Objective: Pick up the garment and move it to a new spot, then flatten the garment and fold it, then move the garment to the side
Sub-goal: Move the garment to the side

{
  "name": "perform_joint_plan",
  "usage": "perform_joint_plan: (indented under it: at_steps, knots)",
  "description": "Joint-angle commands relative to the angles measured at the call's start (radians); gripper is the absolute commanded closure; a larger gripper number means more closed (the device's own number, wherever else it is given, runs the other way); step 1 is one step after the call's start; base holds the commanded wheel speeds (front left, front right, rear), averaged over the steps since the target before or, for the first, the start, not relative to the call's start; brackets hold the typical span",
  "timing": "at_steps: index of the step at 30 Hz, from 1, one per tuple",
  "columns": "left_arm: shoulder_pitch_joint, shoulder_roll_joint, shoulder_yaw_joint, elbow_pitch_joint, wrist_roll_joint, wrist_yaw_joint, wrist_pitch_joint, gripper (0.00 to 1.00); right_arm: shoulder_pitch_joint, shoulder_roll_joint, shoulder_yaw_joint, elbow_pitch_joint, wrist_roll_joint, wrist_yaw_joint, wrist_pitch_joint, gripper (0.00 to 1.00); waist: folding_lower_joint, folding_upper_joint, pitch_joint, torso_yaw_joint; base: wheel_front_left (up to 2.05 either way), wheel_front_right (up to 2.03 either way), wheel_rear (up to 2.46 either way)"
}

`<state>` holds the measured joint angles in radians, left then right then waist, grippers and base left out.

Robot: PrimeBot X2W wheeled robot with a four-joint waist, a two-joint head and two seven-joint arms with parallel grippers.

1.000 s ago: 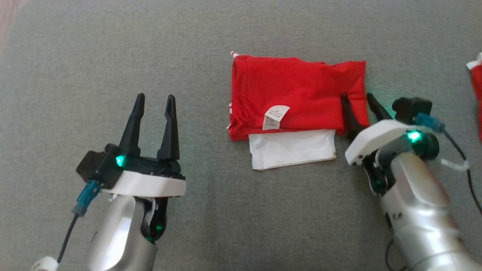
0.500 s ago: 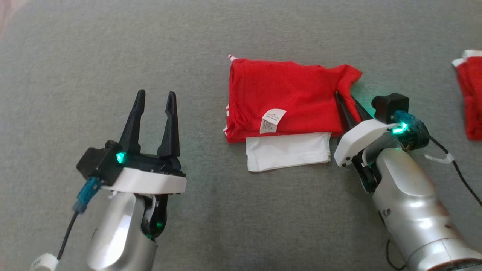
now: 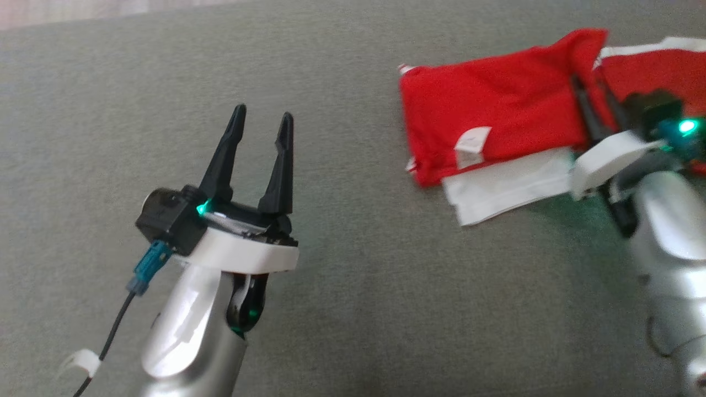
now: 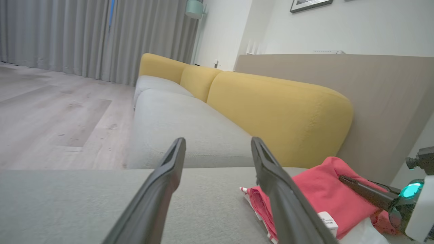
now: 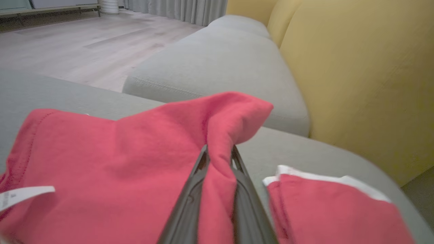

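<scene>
Nearest to the robot, on the left side of the grey cushion (image 3: 353, 275), the left end effector (image 3: 263, 113) hangs above the bare fabric. Its two dark fingers are spread wide and nothing is between them. It is well apart from the garment.

Farther out, toward the far right part of the cushion, lies the garment (image 3: 496, 110). It is red and looks already folded into a rough rectangle. A white layer (image 3: 507, 184) sticks out from under its near edge, and a small white label (image 3: 471, 143) sits on top. The right end effector (image 5: 218, 149) has its fingers pressed together on the right edge of the garment, pinching a ridge of red cloth that stands up from the cushion. The rest of the garment seems to rest flat.

Just beyond this grip, nearer to the right edge of the cushion, there is a second red garment (image 5: 332, 203) with a white border. Behind everything rises the yellow backrest (image 4: 281, 115).

I judge that the folding is finished and the last step is in hand: moving the garment to the side. The next move calls for a low, slow pull toward the right edge, because only one edge is held and the layers may slide open. The garment should end up beside the second red garment, not bunched against it.
</scene>
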<state>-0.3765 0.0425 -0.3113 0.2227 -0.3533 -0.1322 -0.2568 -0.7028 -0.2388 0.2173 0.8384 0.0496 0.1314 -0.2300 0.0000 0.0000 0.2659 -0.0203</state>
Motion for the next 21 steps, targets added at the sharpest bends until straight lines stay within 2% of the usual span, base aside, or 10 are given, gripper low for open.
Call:
perform_joint_plan:
  at_steps: [1, 3, 4, 12, 17, 21]
  knots:
    - [-0.045, 0.008, 0.014, -0.037, -0.01, 0.003, -0.005, 0.0, -0.027, -0.034, 0.003, -0.052, -0.006, -0.001, 0.012, 1.0, 0.0, 0.0, 0.008, -0.026, 0.0, 0.0, 0.0]
    - [-0.055, 0.008, 0.001, -0.042, -0.013, 0.005, -0.005, 0.0, -0.025, -0.083, -0.004, -0.081, -0.003, -0.001, 0.036, 1.0, 0.0, 0.0, 0.013, -0.039, 0.0, 0.0, 0.0]
    - [-0.061, 0.008, -0.006, -0.046, -0.014, 0.007, -0.005, 0.0, -0.022, -0.132, -0.014, -0.112, 0.01, -0.001, 0.06, 1.0, 0.0, 0.0, 0.02, -0.049, 0.0, 0.0, 0.0]
    - [-0.077, 0.008, -0.012, -0.055, -0.003, 0.008, -0.005, 0.0, -0.006, -0.313, -0.063, -0.199, 0.057, -0.001, 0.144, 1.0, 0.0, 0.0, 0.067, -0.065, 0.0, 0.0, 0.0]
    - [-0.092, 0.008, -0.018, -0.057, 0.002, 0.006, -0.005, 0.0, 0.013, -0.389, -0.12, -0.188, 0.06, -0.001, 0.18, 1.0, 0.0, 0.0, 0.1, -0.055, 0.0, 0.0, 0.0]
    - [-0.098, 0.008, -0.018, -0.057, 0.006, 0.005, -0.005, 0.0, 0.021, -0.41, -0.167, -0.165, 0.056, -0.001, 0.183, 1.0, 0.0, 0.0, 0.119, -0.046, 0.0, 0.0, 0.0]
